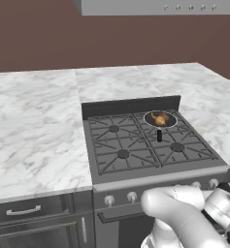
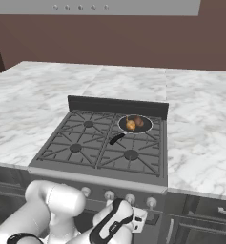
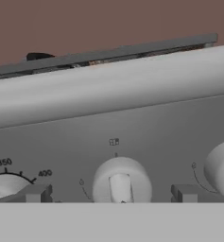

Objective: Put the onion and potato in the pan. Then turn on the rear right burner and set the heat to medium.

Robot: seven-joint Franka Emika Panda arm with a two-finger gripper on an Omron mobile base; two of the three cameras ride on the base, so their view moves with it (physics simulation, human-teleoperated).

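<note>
Stove front (image 3: 132, 118); knob (image 3: 121, 182) between fingertips (image 3: 35, 194)

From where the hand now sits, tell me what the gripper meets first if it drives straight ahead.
Most likely the white stove knob centred between the open jaws of the gripper, on the grey control panel; how far off is unclear.

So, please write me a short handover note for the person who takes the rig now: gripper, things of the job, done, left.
Gripper: low at the stove front, open, fingertips either side of a white knob, not gripping it as far as the hand view shows.
Onion and potato: both in the pan, side by side.
Pan: sits on the rear right burner, handle toward the front.
Done: both vegetables are in the pan.
Left: turn on the rear right burner, set medium. No flame visible. I cannot tell which burner this knob controls; check first.
</note>
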